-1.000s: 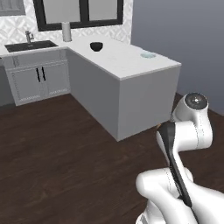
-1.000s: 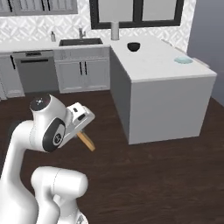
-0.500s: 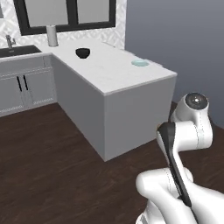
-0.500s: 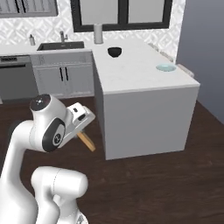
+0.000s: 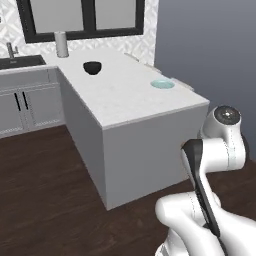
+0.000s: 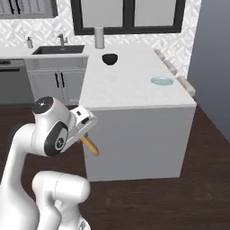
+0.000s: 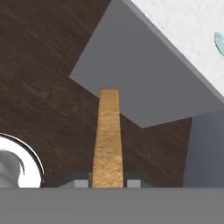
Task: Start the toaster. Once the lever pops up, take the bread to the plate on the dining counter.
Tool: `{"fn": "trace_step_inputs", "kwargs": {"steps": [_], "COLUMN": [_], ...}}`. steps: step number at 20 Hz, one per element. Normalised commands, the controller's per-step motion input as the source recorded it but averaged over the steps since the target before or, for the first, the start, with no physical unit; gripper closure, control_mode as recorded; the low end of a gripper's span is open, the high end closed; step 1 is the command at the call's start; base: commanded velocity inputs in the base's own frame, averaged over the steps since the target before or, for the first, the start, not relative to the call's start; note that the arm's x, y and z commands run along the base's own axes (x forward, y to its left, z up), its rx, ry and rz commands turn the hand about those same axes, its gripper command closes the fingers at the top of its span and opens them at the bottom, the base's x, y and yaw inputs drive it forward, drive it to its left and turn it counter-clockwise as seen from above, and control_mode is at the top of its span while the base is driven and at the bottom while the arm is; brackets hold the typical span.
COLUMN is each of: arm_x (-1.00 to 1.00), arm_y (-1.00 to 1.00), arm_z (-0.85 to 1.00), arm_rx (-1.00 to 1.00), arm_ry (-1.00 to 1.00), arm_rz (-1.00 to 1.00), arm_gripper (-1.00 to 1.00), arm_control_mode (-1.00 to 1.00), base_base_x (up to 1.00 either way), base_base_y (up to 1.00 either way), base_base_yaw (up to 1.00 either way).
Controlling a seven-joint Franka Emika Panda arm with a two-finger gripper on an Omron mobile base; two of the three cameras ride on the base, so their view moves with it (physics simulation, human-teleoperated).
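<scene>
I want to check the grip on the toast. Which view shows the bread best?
The hand view: the bread runs edge-on up the middle, clamped between both fingers. The right base view shows just a tan corner poking out below the hand.

Even, bright rendered light; soft, low-res pics.

Tabletop [image 5: 125, 95] top was near-white w/ veins washed out, its side panel a shade greyer. Floor [image 5: 45, 200] stayed dark, no hard cast shadows. Mild gloss highlights on the arm [image 6: 49, 134]. Hand view: bread [image 7: 107, 140] grain coarse, blocky; tabletop edges slightly fuzzy. No edge distortion seen.
</scene>
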Motion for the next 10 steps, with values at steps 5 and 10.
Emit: {"fn": "trace_step_inputs", "kwargs": {"steps": [5, 10], "arm_x": [0.0, 0.0], "arm_y": [0.0, 0.0], "arm_z": [0.0, 0.0], "arm_rx": [0.0, 0.0], "arm_ry": [0.0, 0.0], "arm_rz": [0.0, 0.0], "arm_gripper": [1.0, 1.0], "arm_control_mode": [1.0, 1.0], "base_base_x": [0.93, 0.72], "base_base_y": [-1.0, -1.0], "base_base_yaw": [0.34, 0.31]}}
